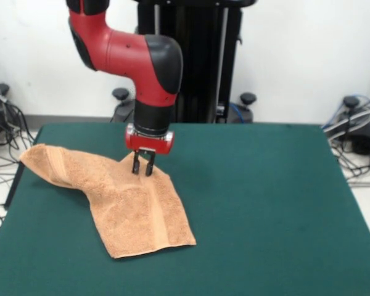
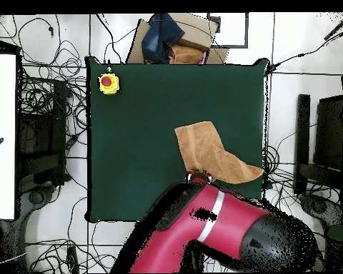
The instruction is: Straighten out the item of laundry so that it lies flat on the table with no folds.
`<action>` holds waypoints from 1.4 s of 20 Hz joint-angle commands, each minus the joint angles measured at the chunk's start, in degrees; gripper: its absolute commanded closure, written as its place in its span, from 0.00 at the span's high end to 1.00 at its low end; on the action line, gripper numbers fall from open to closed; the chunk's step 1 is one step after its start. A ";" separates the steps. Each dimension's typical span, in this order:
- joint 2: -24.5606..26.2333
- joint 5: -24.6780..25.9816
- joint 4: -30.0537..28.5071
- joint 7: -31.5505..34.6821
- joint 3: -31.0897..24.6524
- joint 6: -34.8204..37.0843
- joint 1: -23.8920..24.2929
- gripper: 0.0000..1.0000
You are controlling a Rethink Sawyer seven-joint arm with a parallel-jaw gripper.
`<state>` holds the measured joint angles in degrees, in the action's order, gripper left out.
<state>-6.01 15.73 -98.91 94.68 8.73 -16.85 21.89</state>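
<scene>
The peach-orange towel (image 1: pixel 132 206) lies crumpled on the left part of the green table (image 1: pixel 265 203), running from a corner at the table's left edge to a corner near the front. It has folds and a raised ridge at its far edge. My gripper (image 1: pixel 143 168) points straight down at that ridge, its fingers partly open and touching the cloth. In the overhead view the towel (image 2: pixel 209 151) lies near the table's right edge (image 2: pixel 131 178), and the red arm hides most of the gripper (image 2: pixel 199 174).
A yellow box with a red button (image 2: pixel 108 83) stands at a table corner. A cardboard box with dark cloth (image 2: pixel 171 39) sits beyond the far edge. Cables lie on the floor around the table.
</scene>
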 commanded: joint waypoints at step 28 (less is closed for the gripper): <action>-2.78 -1.91 -2.20 9.91 -4.93 2.54 4.68 1.00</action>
<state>-11.61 14.12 -104.30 94.68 9.47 -10.88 26.67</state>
